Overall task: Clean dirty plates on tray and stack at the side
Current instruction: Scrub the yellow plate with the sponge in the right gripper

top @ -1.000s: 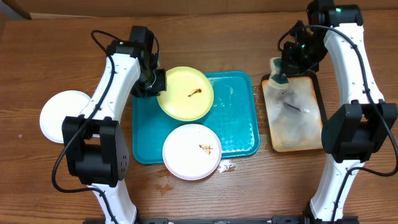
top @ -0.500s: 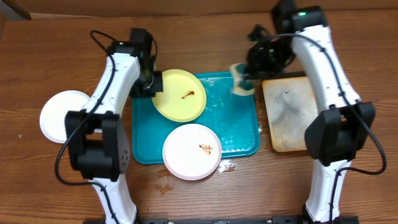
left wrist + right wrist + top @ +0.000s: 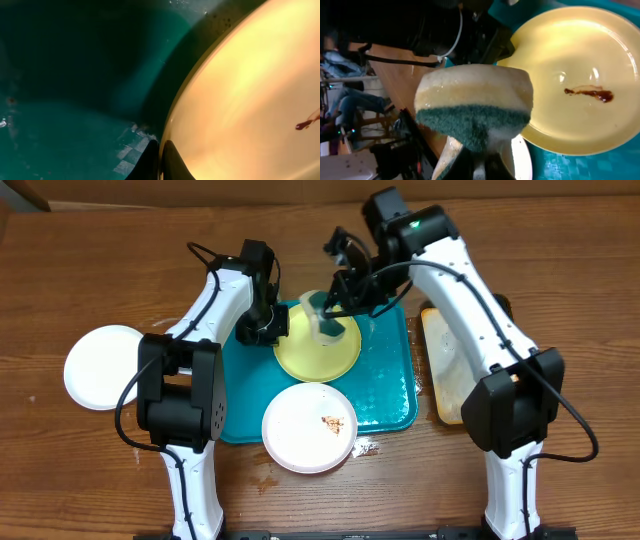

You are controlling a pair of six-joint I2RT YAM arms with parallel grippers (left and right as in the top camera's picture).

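The pale yellow-green plate (image 3: pixel 318 350) sits tilted over the teal tray (image 3: pixel 385 385) with a brown smear (image 3: pixel 590 92) on it. My left gripper (image 3: pixel 270 332) is shut on its left rim (image 3: pixel 172 130). My right gripper (image 3: pixel 335 315) is shut on a yellow-and-green sponge (image 3: pixel 328 323) held just over the plate's upper part; the sponge fills the centre-left of the right wrist view (image 3: pixel 472 107). A white plate (image 3: pixel 309 425) with a brown smear lies at the tray's front edge. Another white plate (image 3: pixel 100 367) lies on the table at the far left.
A smaller tan black-rimmed tray (image 3: pixel 445 375) stands right of the teal tray, partly under my right arm. Small wet spots and crumbs (image 3: pixel 365 447) lie on the wooden table in front of the teal tray.
My right arm swung left from the tan tray, carrying the sponge over the yellow-green plate. My left gripper shifted the plate to the right and a little toward the front.
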